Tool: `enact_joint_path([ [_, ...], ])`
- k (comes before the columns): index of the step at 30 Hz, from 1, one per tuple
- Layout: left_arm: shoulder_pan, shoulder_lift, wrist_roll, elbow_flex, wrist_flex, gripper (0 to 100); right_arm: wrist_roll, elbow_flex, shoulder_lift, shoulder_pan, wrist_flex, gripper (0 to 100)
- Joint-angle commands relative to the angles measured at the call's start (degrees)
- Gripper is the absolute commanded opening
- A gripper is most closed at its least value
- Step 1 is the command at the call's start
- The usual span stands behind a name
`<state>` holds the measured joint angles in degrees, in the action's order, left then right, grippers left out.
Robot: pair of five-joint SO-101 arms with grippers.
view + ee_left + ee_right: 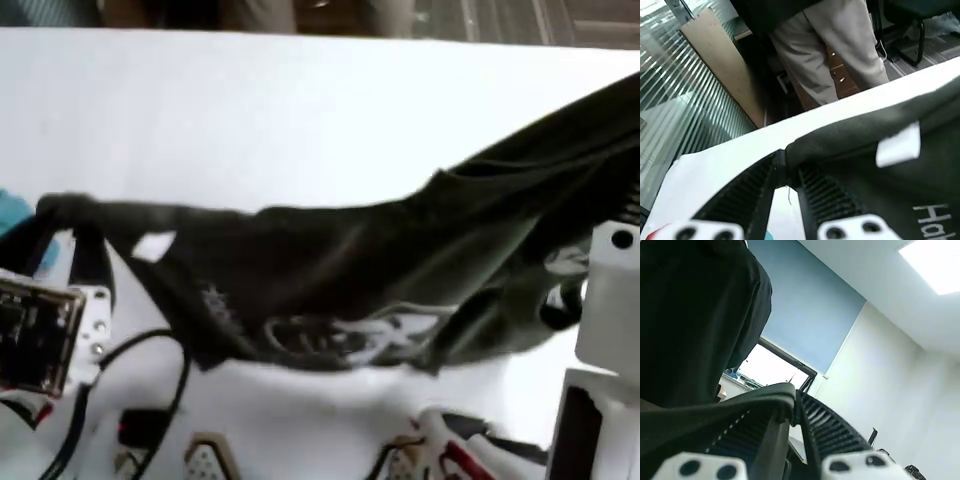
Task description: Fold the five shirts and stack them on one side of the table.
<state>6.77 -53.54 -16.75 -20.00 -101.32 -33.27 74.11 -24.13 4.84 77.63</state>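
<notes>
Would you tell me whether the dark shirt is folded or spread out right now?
Spread out: the dark shirt hangs stretched between the left gripper and right gripper, both shut on its edges.

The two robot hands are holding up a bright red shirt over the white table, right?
Not quite. The shirt is black, not red, as the high view shows. The rest is right: the left gripper and the right gripper each pinch it over the white table.
</notes>
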Motion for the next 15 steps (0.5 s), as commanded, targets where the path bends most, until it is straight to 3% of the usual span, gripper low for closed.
enact_joint_path([
  [1,0.2,0.2,-0.1,2.0,1.4,2,0.5,-0.7,0.9,0.0,0.2,1.9],
  [15,-0.3,15.4,-1.4,14.2,20.0,2,2.5,-14.1,12.6,0.0,-5.8,1.9],
])
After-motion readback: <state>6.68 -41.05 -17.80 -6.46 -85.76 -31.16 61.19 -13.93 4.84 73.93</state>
